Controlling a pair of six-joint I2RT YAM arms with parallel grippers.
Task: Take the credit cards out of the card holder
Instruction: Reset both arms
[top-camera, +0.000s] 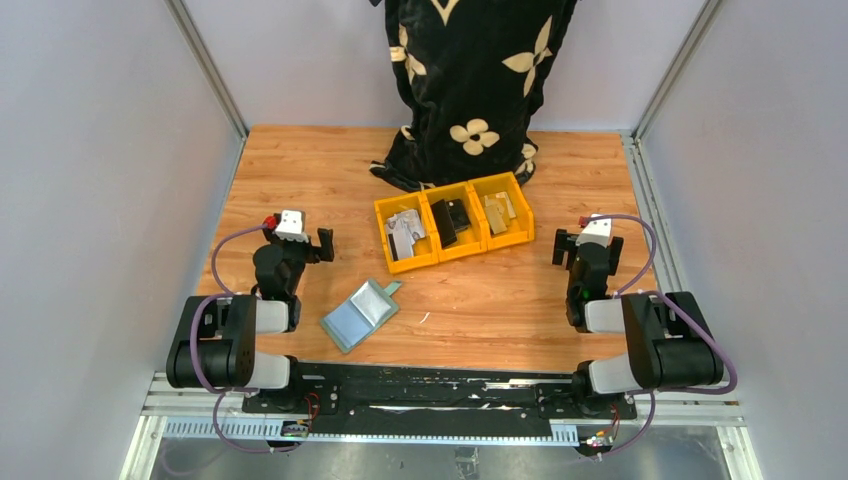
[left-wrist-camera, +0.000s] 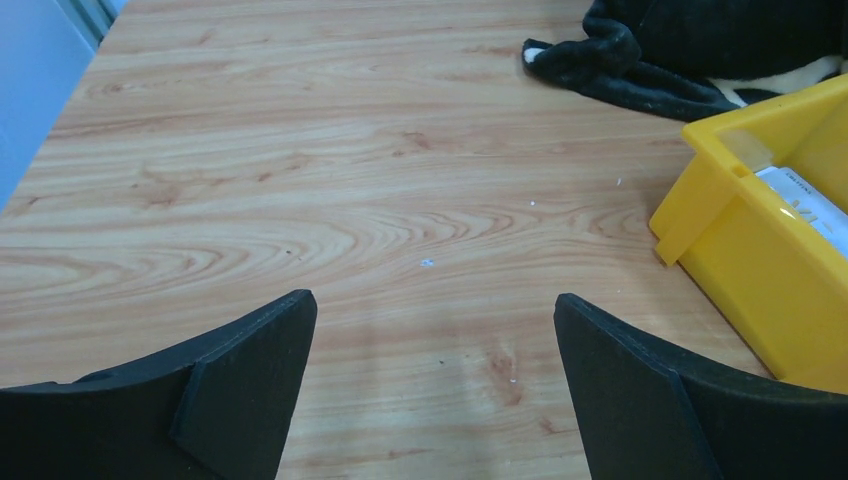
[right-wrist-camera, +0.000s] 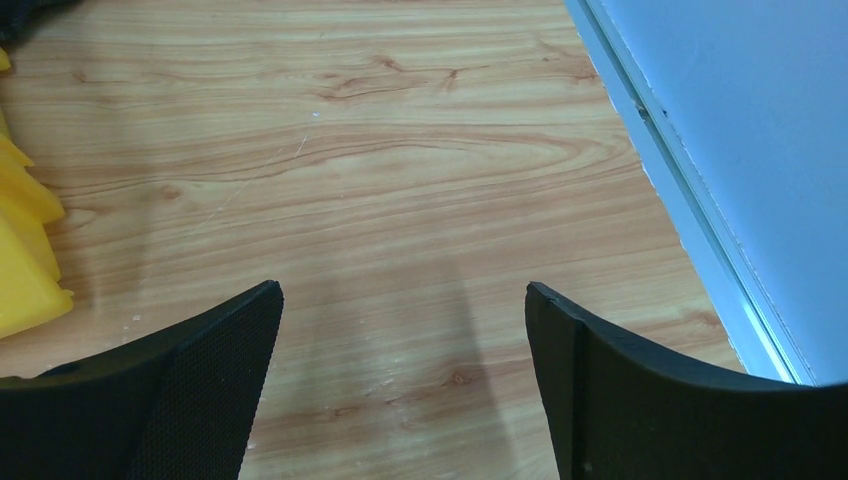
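The pale teal card holder (top-camera: 360, 313) lies flat and open on the wooden table near the front centre, its small tab pointing toward the bins. No credit cards show outside it. My left gripper (top-camera: 322, 243) is open and empty, left of and behind the holder; in the left wrist view (left-wrist-camera: 435, 310) only bare wood lies between its fingers. My right gripper (top-camera: 560, 246) is open and empty at the right side, far from the holder; the right wrist view (right-wrist-camera: 402, 296) shows bare wood between its fingers.
Three joined yellow bins (top-camera: 452, 222) with cards and small objects stand behind the holder; one bin's corner shows in the left wrist view (left-wrist-camera: 770, 240). A black flower-patterned cloth (top-camera: 470, 80) hangs at the back centre. Walls close both sides.
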